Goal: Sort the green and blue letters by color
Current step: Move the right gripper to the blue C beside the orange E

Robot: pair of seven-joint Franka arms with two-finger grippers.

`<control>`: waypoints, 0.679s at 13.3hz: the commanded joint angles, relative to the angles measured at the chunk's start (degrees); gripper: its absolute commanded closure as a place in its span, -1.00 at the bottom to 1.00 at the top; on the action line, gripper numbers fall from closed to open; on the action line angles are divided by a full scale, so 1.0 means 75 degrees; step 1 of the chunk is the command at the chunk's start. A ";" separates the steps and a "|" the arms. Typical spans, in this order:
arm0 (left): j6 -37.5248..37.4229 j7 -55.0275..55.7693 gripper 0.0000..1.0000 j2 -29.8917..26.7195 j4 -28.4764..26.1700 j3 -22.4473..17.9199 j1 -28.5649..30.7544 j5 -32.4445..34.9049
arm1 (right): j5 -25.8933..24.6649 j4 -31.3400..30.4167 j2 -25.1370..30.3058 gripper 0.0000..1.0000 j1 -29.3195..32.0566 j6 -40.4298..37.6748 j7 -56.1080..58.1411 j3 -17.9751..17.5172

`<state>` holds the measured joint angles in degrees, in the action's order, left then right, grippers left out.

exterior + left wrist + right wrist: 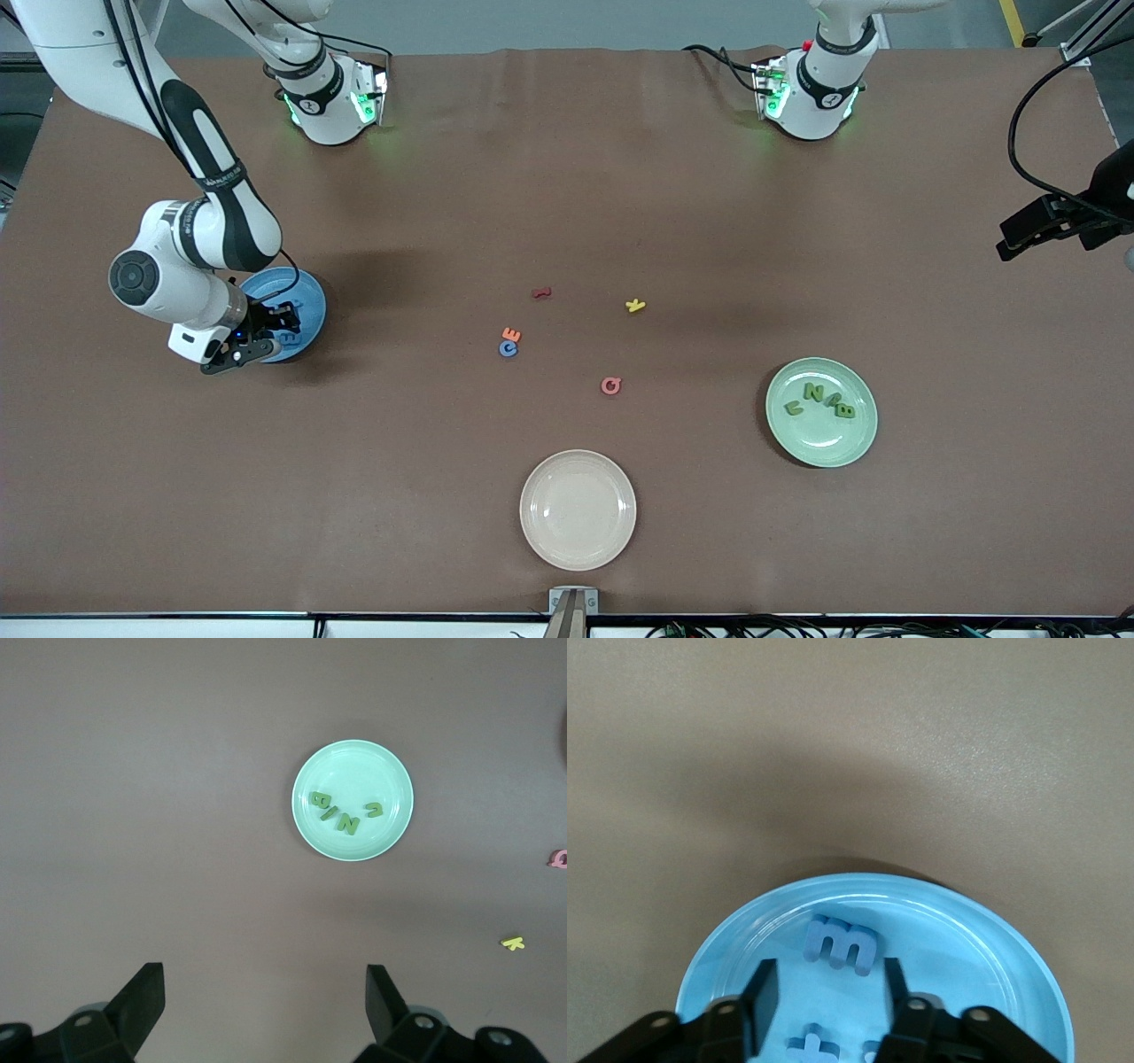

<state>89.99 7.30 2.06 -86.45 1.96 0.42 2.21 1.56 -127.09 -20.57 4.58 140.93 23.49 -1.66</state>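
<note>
My right pincer (831,1010) hangs low over the blue plate (1010,948), fingers parted around nothing, the blue E (842,944) lying flat in the plate beneath them. If I lift crookedly, a finger could catch that E and flick it out (the rim is shallow). My left pincer (266,1005) waits spread wide, high above the table. Counted: four green letters (819,399) on the green plate (859,443); one blue C (508,349) remains out on the table, touching the orange E (512,335).

Robotics lab, two white Franka arms (190,239) bolted onto a brown paper-covered table (567,177), loose black cables (1032,133), yellow floor marking tape (1010,19), aluminium framing (1085,40)
</note>
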 commanded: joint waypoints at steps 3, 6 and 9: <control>0.0048 -0.0153 -1.00 0.0066 -0.0028 -0.0003 -0.0032 -0.0084 | 0.0120 -0.0047 0.0328 -0.98 -0.0165 -0.0309 -0.0492 -0.0131; 0.0048 -0.0141 -1.00 0.0066 -0.0016 -0.0003 -0.0032 -0.0072 | 0.0190 0.0140 0.0457 -0.96 -0.0784 -0.0614 -0.2176 -0.0166; 0.0048 -0.0164 -1.00 0.0031 -0.0028 -0.0003 0.0003 -0.0048 | 0.0202 0.0480 0.0411 -0.96 -0.1721 -0.0978 -0.4311 -0.0178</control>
<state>90.02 7.30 2.86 -86.47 1.95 0.13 2.21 1.93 -124.76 -18.08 -4.47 135.34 -1.53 -3.20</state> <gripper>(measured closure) 0.000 0.018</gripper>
